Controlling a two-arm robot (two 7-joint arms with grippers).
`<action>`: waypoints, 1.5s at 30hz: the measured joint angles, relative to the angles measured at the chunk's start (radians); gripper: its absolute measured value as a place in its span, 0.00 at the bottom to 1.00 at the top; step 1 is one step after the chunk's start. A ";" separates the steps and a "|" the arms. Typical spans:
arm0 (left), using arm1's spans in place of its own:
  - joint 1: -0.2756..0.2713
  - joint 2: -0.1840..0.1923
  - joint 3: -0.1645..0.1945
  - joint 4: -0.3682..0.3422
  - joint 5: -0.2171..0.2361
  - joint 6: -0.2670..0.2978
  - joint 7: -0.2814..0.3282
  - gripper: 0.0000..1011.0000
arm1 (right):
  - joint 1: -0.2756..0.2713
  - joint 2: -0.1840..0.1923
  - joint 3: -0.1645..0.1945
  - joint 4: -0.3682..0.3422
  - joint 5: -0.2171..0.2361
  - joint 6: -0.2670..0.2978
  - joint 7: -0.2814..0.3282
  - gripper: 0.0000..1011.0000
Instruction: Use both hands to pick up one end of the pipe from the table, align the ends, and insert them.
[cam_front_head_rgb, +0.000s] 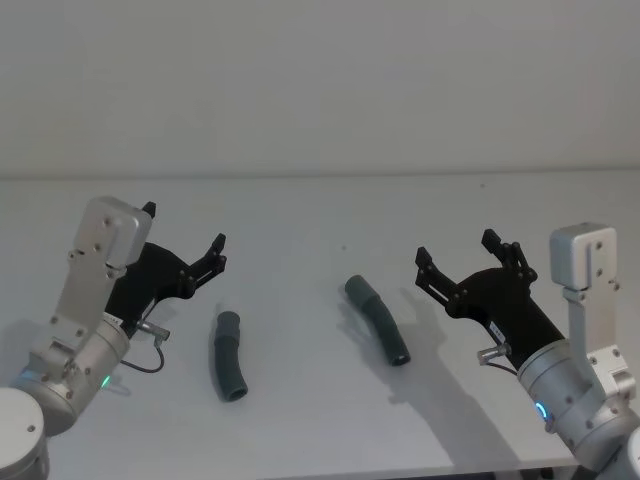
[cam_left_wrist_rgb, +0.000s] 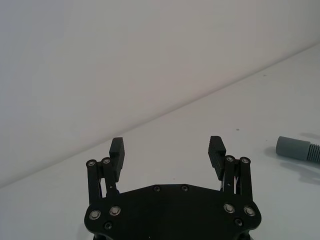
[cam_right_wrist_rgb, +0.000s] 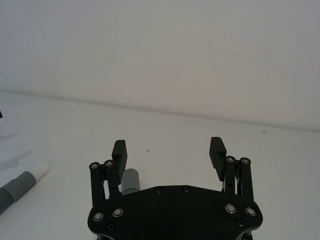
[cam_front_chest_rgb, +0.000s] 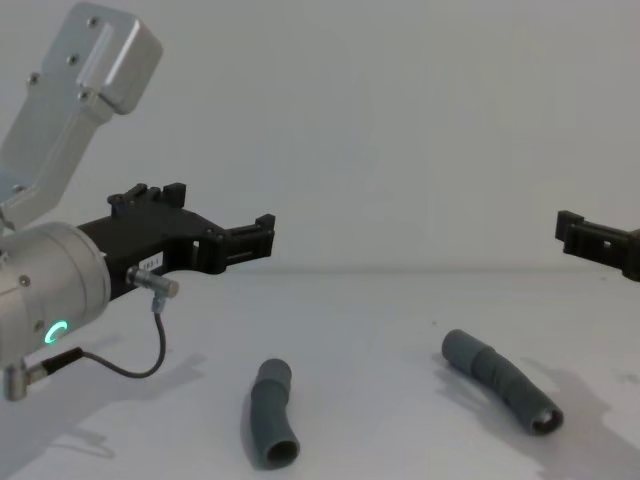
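Pipe piece one (cam_front_head_rgb: 229, 357) lies on the table (cam_front_head_rgb: 320, 200) beside my left gripper (cam_front_head_rgb: 184, 228); pipe piece two (cam_front_head_rgb: 377, 319) lies well apart, beside my right gripper (cam_front_head_rgb: 456, 248). I read both grippers as released, jaws spread wide, grasping nothing.

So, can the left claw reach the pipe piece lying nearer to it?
Probably yes: the left claw is open above the table, and nothing lies between it and that pipe piece.

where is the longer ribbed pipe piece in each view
Head view: longer pipe piece right of centre.
Chest view: it lies lower right.
Left wrist view: its cuff at the right edge.
Right wrist view: its cuff low, partly behind the right gripper.
Shared landmark: the table's back edge.
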 joint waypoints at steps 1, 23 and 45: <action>0.000 0.000 0.000 0.000 0.000 0.000 0.000 0.99 | 0.000 0.000 0.000 0.000 0.000 0.000 0.000 0.99; 0.044 -0.135 0.090 -0.146 0.096 0.354 0.180 0.99 | 0.000 0.000 0.000 0.000 0.000 0.000 0.000 0.99; 0.127 -0.239 0.127 -0.307 0.184 0.691 0.352 0.99 | 0.000 0.000 0.000 0.000 0.000 0.000 0.000 0.99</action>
